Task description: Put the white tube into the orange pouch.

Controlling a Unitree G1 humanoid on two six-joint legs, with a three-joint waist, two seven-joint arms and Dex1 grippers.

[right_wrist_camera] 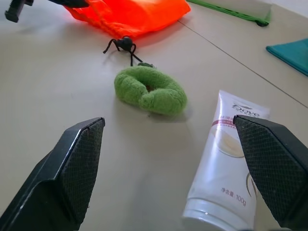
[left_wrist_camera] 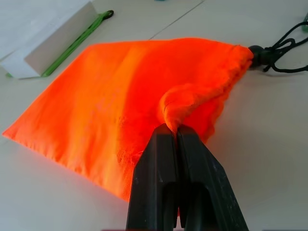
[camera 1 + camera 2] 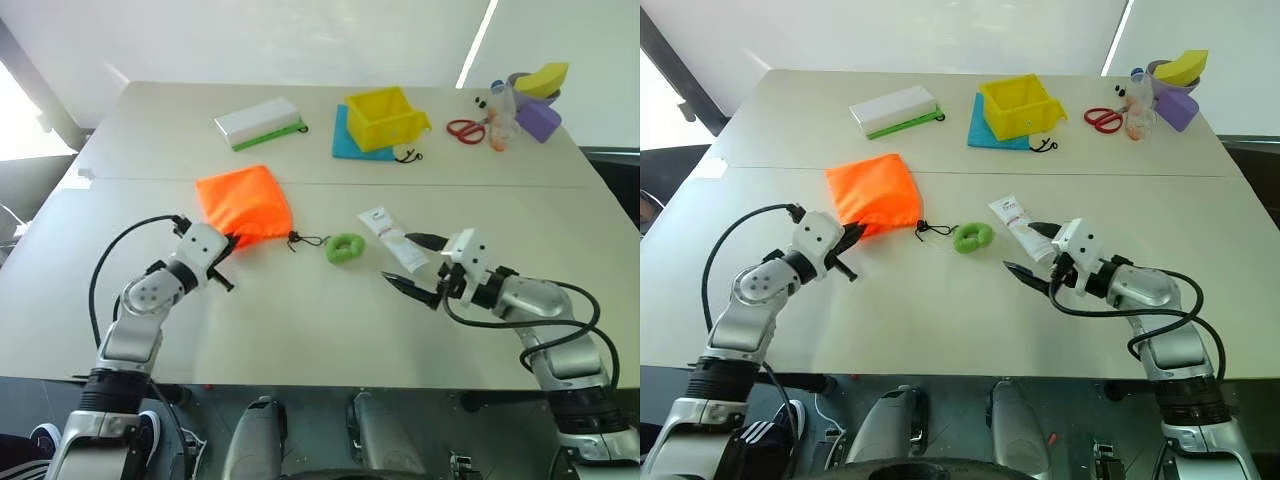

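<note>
White tube [image 3: 392,240] flat on table [image 3: 300,320], just right of green ring [image 3: 345,247]. Right gripper [image 3: 415,265] beside tube's cap end, jaws spread wide, nothing held. Orange pouch [image 3: 243,204] well left of tube, cord trailing to ring. Left gripper [image 2: 175,137] pinched tight on pouch's fabric fold.

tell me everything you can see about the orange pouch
The orange pouch is a bright orange bag of soft, thin fabric, lying flat and wrinkled on the pale table. Its mouth faces the robot and is loose, with a black cord and a black stopper at its right corner; the cord ends at a fuzzy green ring lying beside it. The left gripper has its jaws shut on a bunched fold near the mouth's near edge. The white tube lies apart, beyond the ring.
</note>
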